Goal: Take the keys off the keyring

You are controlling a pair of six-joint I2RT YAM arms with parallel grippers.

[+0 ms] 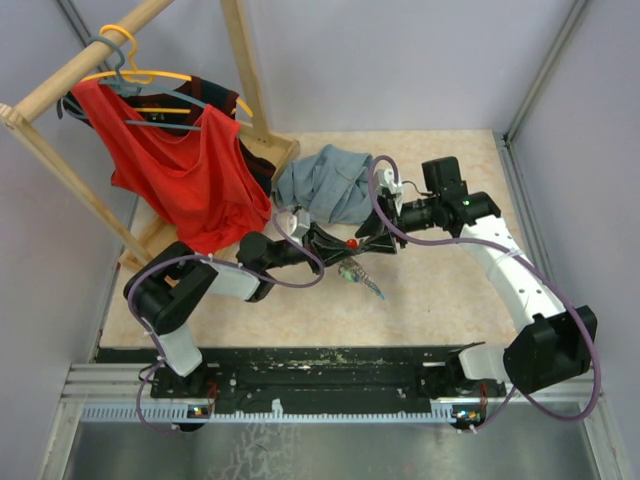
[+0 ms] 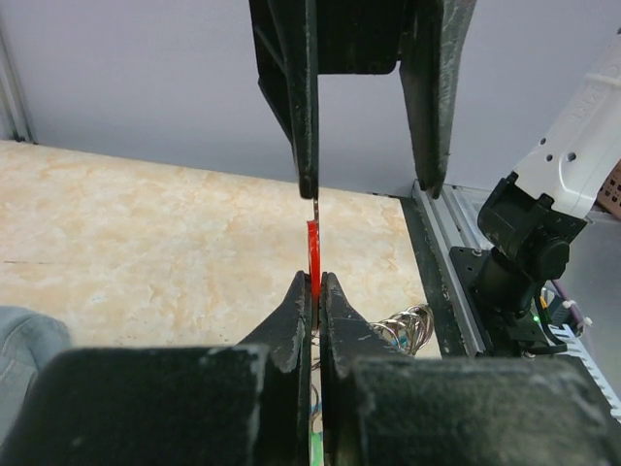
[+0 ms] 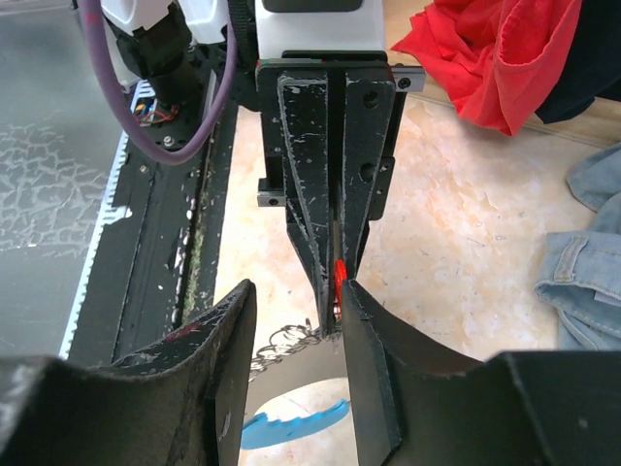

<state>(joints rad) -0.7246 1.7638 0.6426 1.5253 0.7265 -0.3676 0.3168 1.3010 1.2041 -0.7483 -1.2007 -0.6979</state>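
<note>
Top view first: the 2 arms meet at the centre of the frame, over the marbled beige tabletop (image 1: pixel 440 290). The left gripper (image 1: pixel 340 243) reaches in from the lower left on a low, nearly level forearm. The right gripper (image 1: pixel 368 243) comes in from the right, its white arm arching up from the lower right corner and bending back toward the middle. Between their tips sits the red key (image 1: pixel 352 243), a small metal blade with a red plastic head. Just below it hangs the keyring (image 1: pixel 358 273), a grey and light-blue loop with a silvery chain. Whether it touches the table, I can't tell.

Left wrist view: at lower centre the left gripper (image 2: pixel 312 283) has its fingers pressed together on the red key (image 2: pixel 312 248). Above it the right gripper (image 2: pixel 369 189) stands spread, its 2 fingers well apart and pinching nothing.

Right wrist view: the right gripper (image 3: pixel 296 291) gapes across the bottom of the frame, flanking the left gripper (image 3: pixel 333 311) and its pinched red key (image 3: pixel 340 275). The keyring (image 3: pixel 291 424) dangles beneath them at bottom centre.

This looks like the step of working the red key off the ring, with the key already secured. Next, the right gripper likely needs to drop to the ring or chain, close on it, and draw it steadily away without tugging the key out of the left pinch.
</note>
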